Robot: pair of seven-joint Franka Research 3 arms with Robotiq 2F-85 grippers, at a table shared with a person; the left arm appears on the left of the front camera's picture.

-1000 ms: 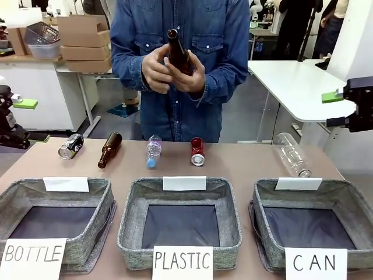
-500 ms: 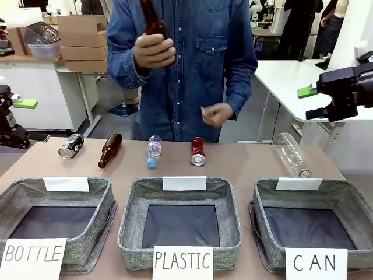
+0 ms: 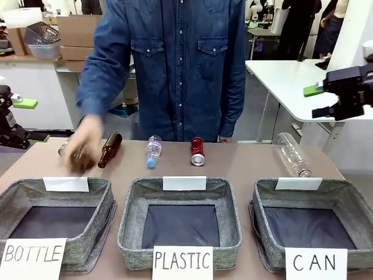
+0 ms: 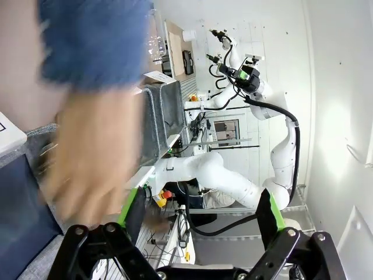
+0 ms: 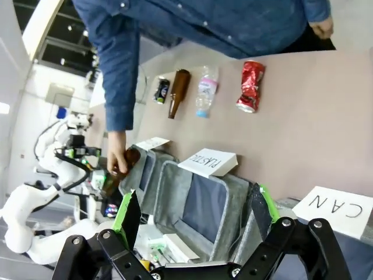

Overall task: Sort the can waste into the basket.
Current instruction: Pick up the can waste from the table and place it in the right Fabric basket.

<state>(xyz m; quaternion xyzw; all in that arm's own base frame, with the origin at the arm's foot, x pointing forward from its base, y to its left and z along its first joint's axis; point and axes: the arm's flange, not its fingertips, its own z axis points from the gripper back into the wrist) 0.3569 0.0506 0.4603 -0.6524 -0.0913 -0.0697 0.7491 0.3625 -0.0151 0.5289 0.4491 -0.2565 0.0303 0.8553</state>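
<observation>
The person's hand (image 3: pixel 81 150) has dropped from chest height to the table's ten o'clock corner. It is blurred with motion and carries a brown glass bottle (image 5: pixel 129 158) low beside the black-and-silver metal can (image 5: pixel 162 90), which it partly hides from the front camera. The right gripper (image 3: pixel 319 100) has edged slightly leftward and hangs in the air at three o'clock, off the table's edge, its green-padded jaws spread wide on nothing. The left gripper (image 3: pixel 30 121) sits at nine o'clock beyond the table's left edge, jaws likewise wide and empty. The plain brown tabletop (image 3: pixel 245 166) carries a far row: a second brown glass bottle (image 3: pixel 109 149) lying at eleven o'clock, a small clear plastic bottle with a blue cap (image 3: pixel 152 150) just left of twelve, the red dented metal can (image 3: pixel 197 151) on its side at twelve o'clock, and a large clear plastic bottle (image 3: pixel 292 154) at two o'clock. Along the near edge stand three alike baskets: the basket signed "BOTTLE" (image 3: pixel 106 221) at seven o'clock, the basket signed "PLASTIC" (image 3: pixel 129 221) at six, and the grey woven-fabric basket signed "CAN" (image 3: pixel 261 224) at five o'clock, its dark bottom bare. Both cans lie well apart from it. Behind the person a white table (image 3: pixel 291 81) stands at two o'clock, and stacked cardboard boxes (image 3: pixel 84 38) at eleven.
</observation>
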